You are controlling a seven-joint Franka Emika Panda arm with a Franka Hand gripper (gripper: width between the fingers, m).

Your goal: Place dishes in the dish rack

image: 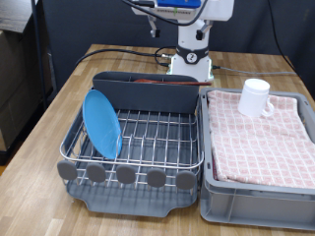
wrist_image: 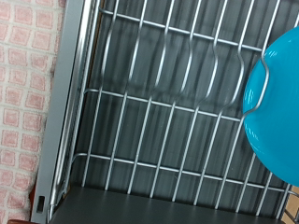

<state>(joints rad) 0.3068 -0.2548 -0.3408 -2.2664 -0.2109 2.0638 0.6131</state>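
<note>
The dish rack [image: 138,147] stands in the middle of the table, and its wire grid fills the wrist view [wrist_image: 159,112]. The light-blue plate [image: 101,123] stands on edge in the rack at the exterior view's left; its rim shows in the wrist view [wrist_image: 276,103]. The white mug [image: 255,97] stands on the pink checked cloth [image: 261,143]. A thin reddish-brown piece, apparently the spoon [image: 157,82], lies along the top of the grey cutlery caddy [image: 148,95]. The gripper shows only in the exterior view; the wrist camera looks down into the rack from above.
The grey bin [image: 258,202] with the cloth sits directly beside the rack on the exterior view's right; the cloth also shows in the wrist view [wrist_image: 28,84]. The robot's white base [image: 192,61] stands behind the rack, with black cables on the wooden table [image: 39,138].
</note>
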